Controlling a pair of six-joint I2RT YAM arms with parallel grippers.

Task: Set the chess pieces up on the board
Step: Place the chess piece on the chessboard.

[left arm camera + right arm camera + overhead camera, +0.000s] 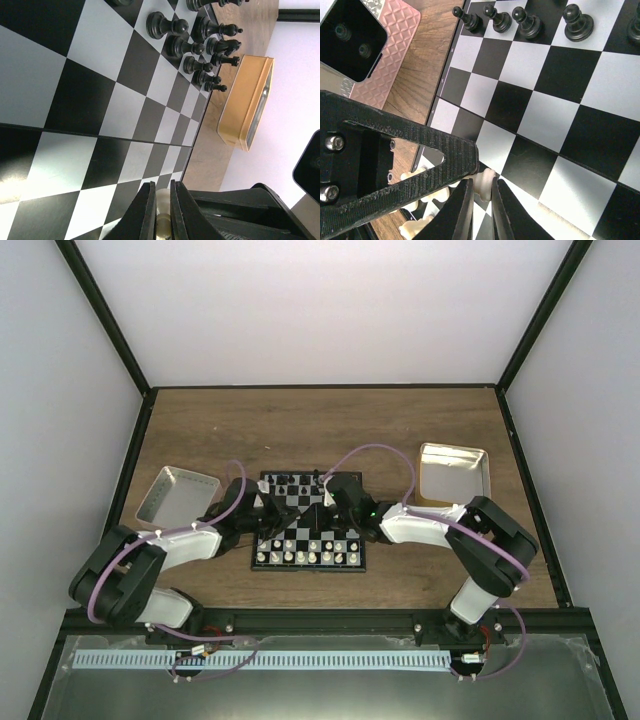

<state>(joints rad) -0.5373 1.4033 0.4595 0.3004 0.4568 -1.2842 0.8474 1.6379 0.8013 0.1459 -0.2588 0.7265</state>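
White piece (163, 202) in left end effector (161, 196)

Board (125, 110) squares glossy; black chess pieces (165, 25) shiny plastic. Table (320, 425) matt grained wood. Tin (245, 100) at board's 2 o'clock satin gold metal; tray (175, 495) at 10 o'clock dull silver metal. Right gripper (481, 195) fingers (462, 210) matt black plastic, cream piece (484, 180) between them smooth

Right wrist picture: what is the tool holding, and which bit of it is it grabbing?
The right tool pinches a cream-white chess piece by its sides, at the very tip of the tool. Which kind of piece cannot be told.
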